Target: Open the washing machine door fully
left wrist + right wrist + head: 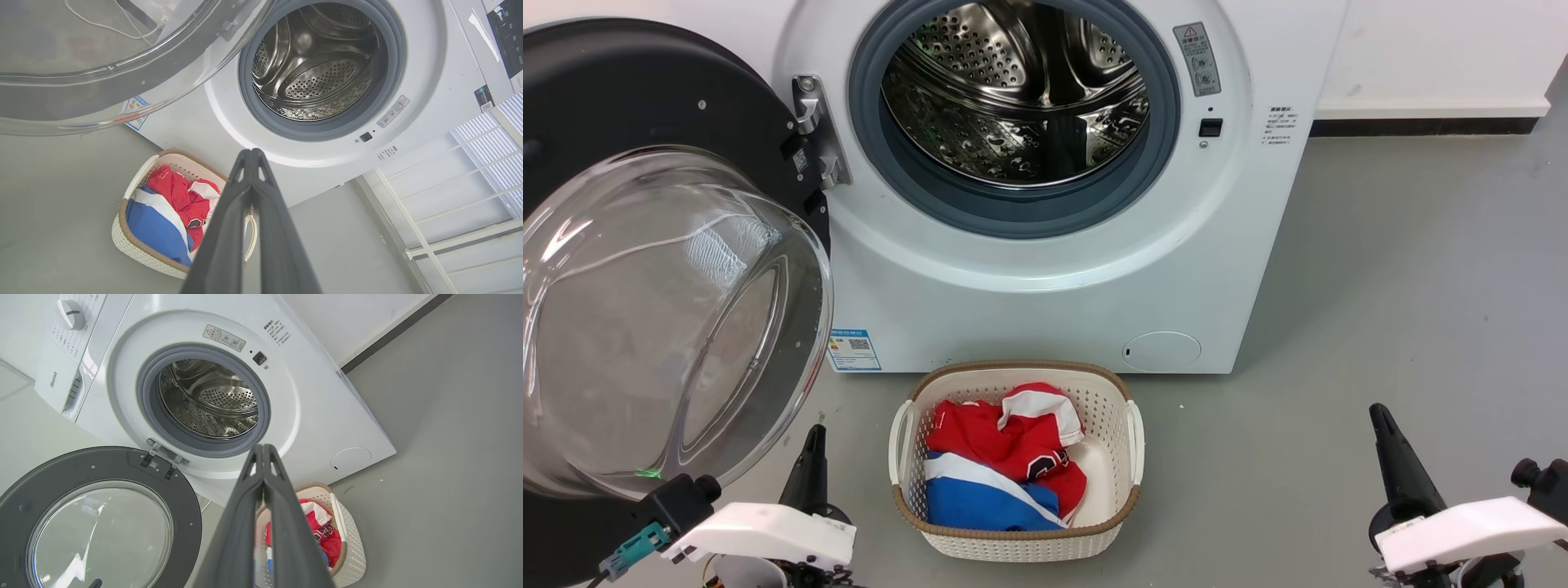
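As washing machine door (645, 98) hangs at 9 o'clock, seemingly fully open, both jaws rest pressed together; next: verify swing.

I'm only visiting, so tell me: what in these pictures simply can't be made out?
Head view: the washing machine door is cut off by the left edge, and its outer face is turned away.
Head view: the warning label has print too small to read.
Head view: whatever lies under the top red and blue clothes is hidden.
Right wrist view: the right claw covers part of the laundry basket.
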Available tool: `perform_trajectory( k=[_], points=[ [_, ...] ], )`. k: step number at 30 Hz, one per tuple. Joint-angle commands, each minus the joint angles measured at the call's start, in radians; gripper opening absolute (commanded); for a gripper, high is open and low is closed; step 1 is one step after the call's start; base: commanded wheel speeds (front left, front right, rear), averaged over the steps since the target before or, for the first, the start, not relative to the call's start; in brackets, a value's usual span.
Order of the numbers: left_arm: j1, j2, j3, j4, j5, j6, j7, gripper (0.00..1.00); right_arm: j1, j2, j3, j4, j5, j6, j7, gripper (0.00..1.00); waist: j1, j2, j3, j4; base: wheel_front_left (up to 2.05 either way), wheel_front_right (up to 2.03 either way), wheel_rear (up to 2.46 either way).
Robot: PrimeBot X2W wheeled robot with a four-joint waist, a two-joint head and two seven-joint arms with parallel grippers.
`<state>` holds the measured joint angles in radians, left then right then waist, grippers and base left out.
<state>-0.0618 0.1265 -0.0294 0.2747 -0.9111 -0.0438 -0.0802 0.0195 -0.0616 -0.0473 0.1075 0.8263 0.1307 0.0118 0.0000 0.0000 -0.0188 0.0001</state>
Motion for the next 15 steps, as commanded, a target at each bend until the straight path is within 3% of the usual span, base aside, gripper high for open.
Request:
perform_trajectory(
  k=[1, 15],
  points=[
    [-0.03, 0.002, 0.009, -0.015, -0.028, -0.006, 0.009, 0.0, -0.032, -0.007, -0.003, -0.004, 0.034, 0.0, 0.006, 0.0, 0.0, 0.0, 0.0, 0.0, 0.0, 0.0, 0.0],
    [-0.036, -0.017, 0.041, -0.019, -0.182, -0.026, 0.052, 0.0, -0.054, -0.008, -0.011, 0.027, 0.211, 0.0, 0.023, 0.0, 0.0, 0.0, 0.004, 0.0, 0.0, 0.0, 0.0]
  ],
)
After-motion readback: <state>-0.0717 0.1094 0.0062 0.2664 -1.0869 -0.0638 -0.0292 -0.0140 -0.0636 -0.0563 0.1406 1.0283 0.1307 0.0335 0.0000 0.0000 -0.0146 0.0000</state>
